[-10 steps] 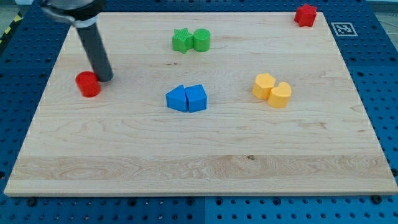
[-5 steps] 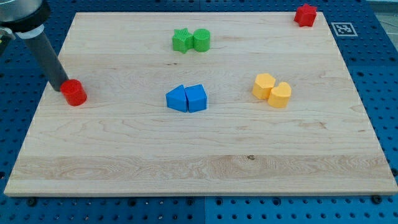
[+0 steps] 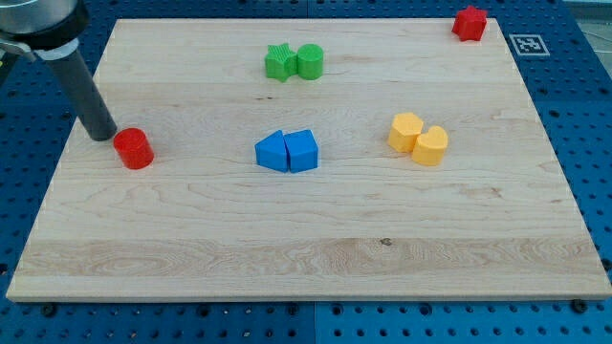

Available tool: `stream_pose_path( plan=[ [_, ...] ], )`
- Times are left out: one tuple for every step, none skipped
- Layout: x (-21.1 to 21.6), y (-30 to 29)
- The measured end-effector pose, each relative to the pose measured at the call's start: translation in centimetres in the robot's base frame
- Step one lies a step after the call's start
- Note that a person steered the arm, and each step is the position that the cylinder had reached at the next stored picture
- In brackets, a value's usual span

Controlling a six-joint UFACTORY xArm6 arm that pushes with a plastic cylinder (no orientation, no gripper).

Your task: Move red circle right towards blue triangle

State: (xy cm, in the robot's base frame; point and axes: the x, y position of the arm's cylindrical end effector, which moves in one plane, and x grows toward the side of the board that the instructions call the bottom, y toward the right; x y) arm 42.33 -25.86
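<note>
The red circle [image 3: 134, 149] is a short red cylinder at the view's left on the wooden board [image 3: 316, 248]. My tip [image 3: 101, 135] is down on the board just left of and slightly above it, touching or nearly touching its upper left side. The blue triangle [image 3: 273, 152] lies near the board's middle, well to the right of the red circle, and touches a second blue block [image 3: 301, 150] on its right side.
A green star [image 3: 278, 62] and a green cylinder [image 3: 310, 61] sit together at the top middle. Two yellow blocks [image 3: 418, 139] sit at the right. A red block [image 3: 469, 23] is at the board's top right corner.
My tip went round from the red circle's right to its left side. The red circle slid left, then back right and a little down.
</note>
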Motion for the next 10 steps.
stream_pose_path(
  plan=[
    [2.6,1.2],
    [3.3,1.5],
    [3.3,1.7],
    [3.3,2.6],
    [3.4,4.4],
    [3.4,5.5],
    [3.4,7.2],
    [3.1,7.1],
    [1.6,6.8],
    [0.5,6.8]
  ],
)
